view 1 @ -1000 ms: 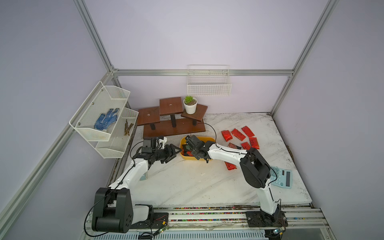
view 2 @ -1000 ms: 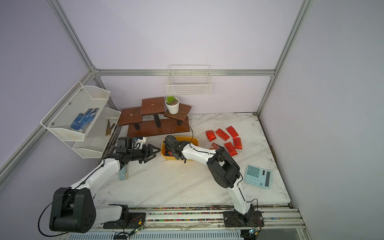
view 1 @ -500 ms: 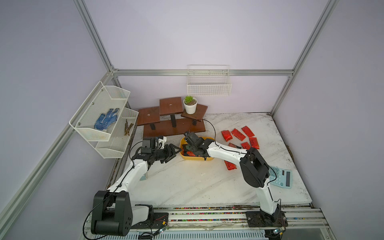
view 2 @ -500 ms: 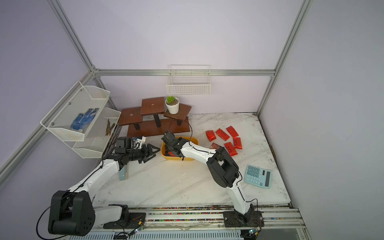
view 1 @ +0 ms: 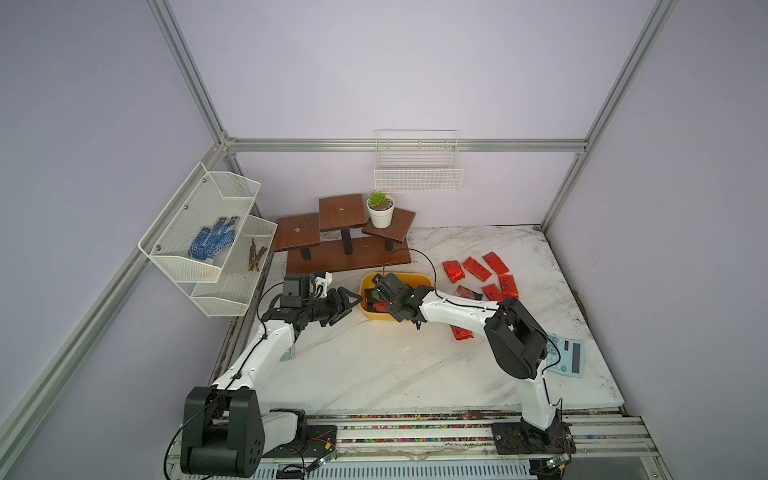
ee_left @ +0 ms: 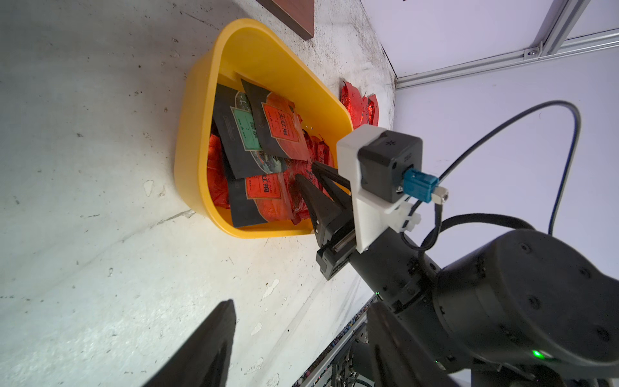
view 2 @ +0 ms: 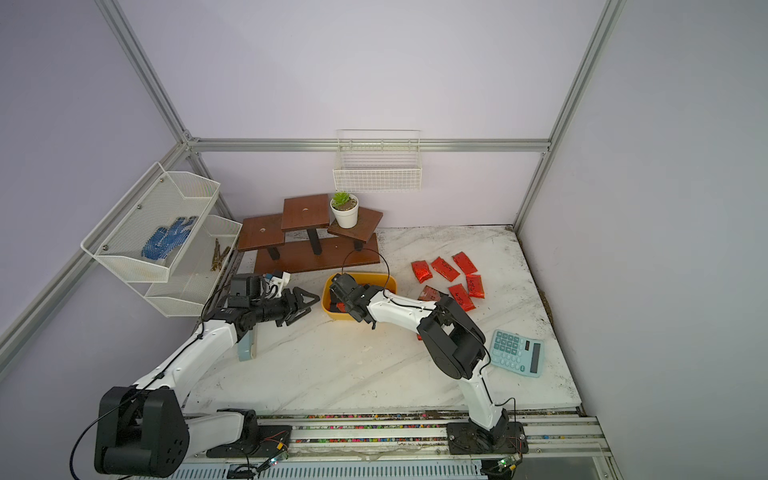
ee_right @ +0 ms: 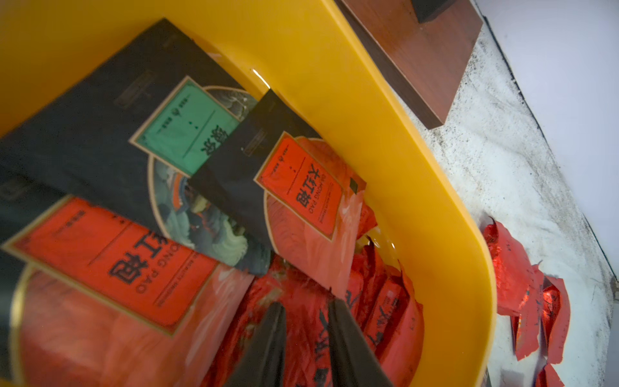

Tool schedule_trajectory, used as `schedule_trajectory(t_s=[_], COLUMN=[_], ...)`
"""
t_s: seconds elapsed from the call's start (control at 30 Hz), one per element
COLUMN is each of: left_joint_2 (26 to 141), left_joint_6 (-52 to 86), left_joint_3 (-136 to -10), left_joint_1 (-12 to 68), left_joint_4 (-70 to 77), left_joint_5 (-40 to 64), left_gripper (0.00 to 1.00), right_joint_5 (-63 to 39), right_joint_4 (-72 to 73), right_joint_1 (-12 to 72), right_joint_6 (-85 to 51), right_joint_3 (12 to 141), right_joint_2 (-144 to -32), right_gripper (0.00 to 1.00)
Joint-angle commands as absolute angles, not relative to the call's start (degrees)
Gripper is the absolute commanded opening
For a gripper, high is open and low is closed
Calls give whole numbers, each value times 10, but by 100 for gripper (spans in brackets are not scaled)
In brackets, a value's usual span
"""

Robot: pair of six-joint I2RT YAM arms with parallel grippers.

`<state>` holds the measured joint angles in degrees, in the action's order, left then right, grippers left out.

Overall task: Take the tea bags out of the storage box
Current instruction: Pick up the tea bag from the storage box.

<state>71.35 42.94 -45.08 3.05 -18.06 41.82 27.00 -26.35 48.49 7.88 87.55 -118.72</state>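
The yellow storage box (view 1: 415, 276) (view 2: 374, 276) sits in front of the wooden stand. It holds black sachets (ee_left: 248, 134) (ee_right: 167, 150) lying over crinkled red foil tea bags (ee_right: 385, 301). My right gripper (view 1: 376, 297) (ee_left: 308, 172) (ee_right: 306, 306) reaches down into the box. Its fingers stand a narrow gap apart with a red pouch (ee_right: 308, 335) between them; whether it is pinched does not show. My left gripper (view 1: 349, 301) (view 2: 309, 301) (ee_left: 299, 303) hovers open just left of the box, holding nothing. Several red tea bags (view 1: 478, 270) (view 2: 446, 270) lie on the table right of the box.
A pale blue calculator (view 1: 567, 355) (view 2: 517, 353) lies at the front right. The brown stepped stand (view 1: 345, 237) with a potted plant (view 1: 380, 210) is behind the box. A white mesh shelf (view 1: 208, 232) hangs on the left wall, and a wire basket (view 1: 417, 170) hangs on the back wall.
My right gripper has shifted a little inside the box among the packets. The left arm has stayed where it was, still open.
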Motion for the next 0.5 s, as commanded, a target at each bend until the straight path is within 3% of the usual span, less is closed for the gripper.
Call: schedule_trajectory(t_s=[0.0,0.3,0.47], left_joint_2=[710,712,714], left_joint_6=[427,424,424], left_joint_3=[-451,-438,-439], left_joint_1=[27,23,23], left_joint_4=[-175,-168,-168], left_joint_5=[433,436,436], left_gripper=[66,66,66], right_joint_5=[295,320,319], right_joint_4=[-250,-262,-278], right_joint_1=[483,478,470], right_joint_6=[77,80,79], right_joint_3=[888,962,1002], right_joint_2=[-1202,-1257,-1282], right_gripper=[32,34,25])
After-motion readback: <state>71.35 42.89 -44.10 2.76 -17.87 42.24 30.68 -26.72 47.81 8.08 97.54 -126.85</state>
